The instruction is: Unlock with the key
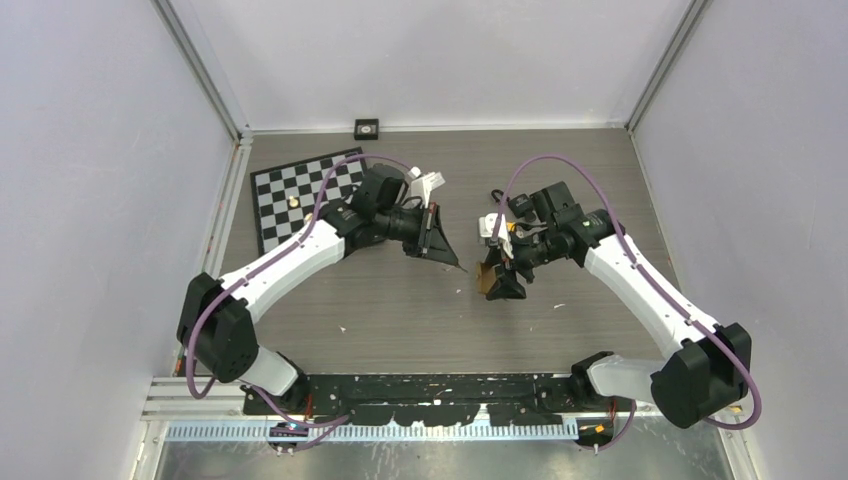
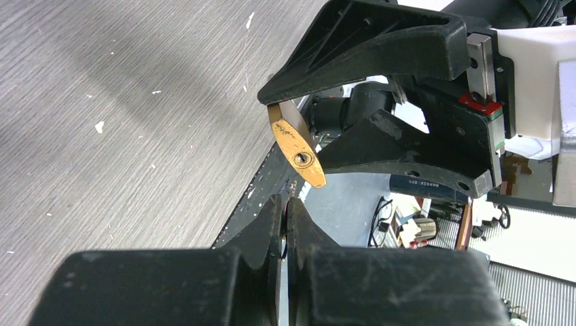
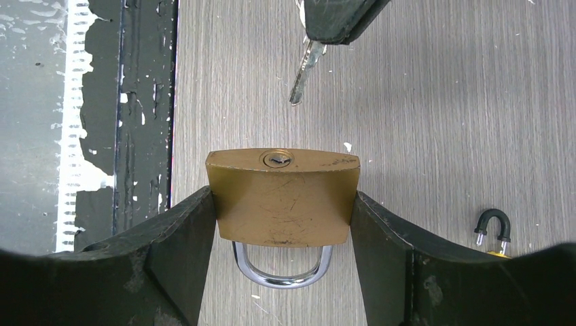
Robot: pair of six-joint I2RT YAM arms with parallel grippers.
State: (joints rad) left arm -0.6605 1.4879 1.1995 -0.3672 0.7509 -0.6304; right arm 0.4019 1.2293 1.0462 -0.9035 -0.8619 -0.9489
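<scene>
A brass padlock is clamped by its sides in my right gripper, held above the table. Its keyhole faces away from the wrist and its silver shackle points back toward it. A silver key hangs tip-first a short way from the keyhole, slightly right of it and not touching. My left gripper is shut on the key's head. In the left wrist view the padlock shows just beyond the shut fingertips. From above, the two grippers meet mid-table.
A small padlock with a black shackle lies on the wooden table to the right. A checkerboard sits at the back left and a small black block by the back wall. A black rail runs along the near edge.
</scene>
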